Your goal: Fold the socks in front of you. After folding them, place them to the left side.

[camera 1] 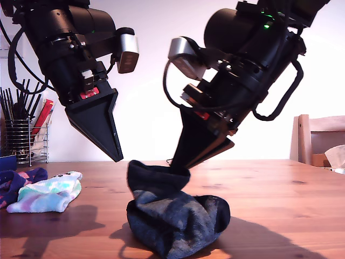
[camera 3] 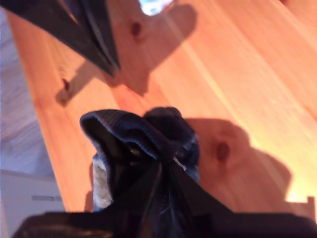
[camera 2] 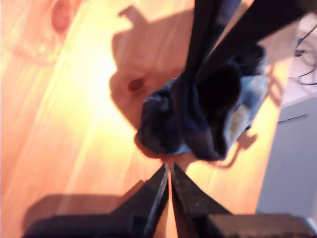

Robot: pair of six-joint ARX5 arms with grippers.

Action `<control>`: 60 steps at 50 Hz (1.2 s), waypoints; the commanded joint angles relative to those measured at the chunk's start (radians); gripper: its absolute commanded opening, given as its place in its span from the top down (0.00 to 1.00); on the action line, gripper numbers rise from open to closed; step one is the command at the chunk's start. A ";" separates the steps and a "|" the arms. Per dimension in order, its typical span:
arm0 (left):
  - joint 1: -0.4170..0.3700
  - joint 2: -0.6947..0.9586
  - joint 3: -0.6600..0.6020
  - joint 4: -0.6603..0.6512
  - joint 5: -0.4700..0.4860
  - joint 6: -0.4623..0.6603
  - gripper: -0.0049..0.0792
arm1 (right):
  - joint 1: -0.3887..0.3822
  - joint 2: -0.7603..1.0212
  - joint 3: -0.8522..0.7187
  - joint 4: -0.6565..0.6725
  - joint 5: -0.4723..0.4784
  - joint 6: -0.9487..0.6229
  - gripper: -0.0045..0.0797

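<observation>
Looking across the exterior view first: the dark sock (camera 1: 175, 218) sits bunched on the wooden table (camera 1: 280, 189) near the middle front, with its cuff pulled up into my second gripper (camera 1: 180, 166), whose jaws are clenched on that raised fabric. My first gripper (camera 1: 119, 157) hangs in the air just beside the cuff, toward the exterior view's left, with its tips together and nothing in them. Over at the exterior view's left edge lie the tie-dye sock (camera 1: 48, 193) and, touching it, the navy-purple sock (camera 1: 16, 183) (both look already set aside, though I cannot tell how neatly they are folded). A wire utensil rack (camera 1: 21, 137) stands behind them.

In the first wrist view, my first gripper (camera 2: 170, 171) shows its two fingers meeting at a point above bare wood, with the dark sock (camera 2: 198, 124) lumped ahead of it and the other arm's fingers rising out of it.

In the second wrist view, my second gripper (camera 3: 166, 161) is pinched into the ribbed cuff of the dark sock (camera 3: 124, 134).

So I judge two socks done and this last one mid-fold: it is a crumpled heap, not yet flat, doubled over or moved beside the others.
</observation>
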 commanded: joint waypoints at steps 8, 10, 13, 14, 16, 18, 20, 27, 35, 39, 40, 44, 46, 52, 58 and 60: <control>0.002 -0.008 -0.019 -0.001 0.048 -0.008 0.95 | 0.005 0.051 -0.011 0.045 -0.003 0.005 0.96; 0.002 -0.008 -0.019 -0.002 0.058 -0.008 0.95 | 0.005 0.051 -0.011 0.047 -0.003 0.005 0.96; 0.002 -0.008 -0.019 -0.005 0.068 -0.008 0.95 | 0.005 0.054 -0.011 0.048 -0.003 0.005 0.96; 0.002 -0.008 -0.019 -0.006 0.072 -0.015 0.95 | 0.005 0.056 -0.011 0.049 -0.002 0.005 0.96; 0.002 -0.008 -0.019 -0.008 0.075 -0.015 0.95 | 0.005 0.058 -0.011 0.051 0.002 0.004 0.96; 0.002 -0.008 -0.019 -0.010 0.077 -0.015 0.95 | 0.005 0.064 -0.011 0.058 0.004 0.005 0.96; 0.002 -0.008 -0.019 -0.011 0.081 -0.015 0.95 | 0.004 0.068 -0.011 0.065 0.004 0.005 0.96; 0.002 -0.008 -0.019 -0.027 0.108 -0.015 0.95 | 0.005 0.084 -0.011 0.101 0.024 0.010 0.88; 0.002 -0.008 -0.019 -0.032 0.124 -0.016 0.95 | 0.004 0.084 -0.011 0.133 0.031 0.009 0.78; 0.002 -0.008 -0.019 -0.025 0.125 -0.018 0.94 | 0.004 0.084 -0.011 0.146 0.031 0.009 0.75; 0.002 -0.008 -0.019 -0.023 0.125 -0.019 0.92 | 0.004 0.084 -0.011 0.146 0.031 0.009 0.73; 0.002 -0.008 -0.019 -0.014 0.125 -0.022 0.84 | 0.004 0.084 -0.007 0.146 0.031 0.012 0.68; 0.002 -0.008 -0.019 -0.007 0.125 -0.023 0.80 | 0.004 0.084 -0.002 0.145 0.031 0.028 0.66; 0.001 -0.008 -0.019 0.025 0.124 -0.022 0.74 | -0.002 0.084 0.045 0.109 0.031 0.055 0.63; -0.002 -0.008 -0.019 0.063 0.124 -0.022 0.72 | -0.016 0.084 0.113 0.047 0.031 0.056 0.63; -0.006 -0.008 -0.019 0.073 0.124 -0.022 0.72 | -0.023 0.084 0.134 0.024 0.030 0.056 0.63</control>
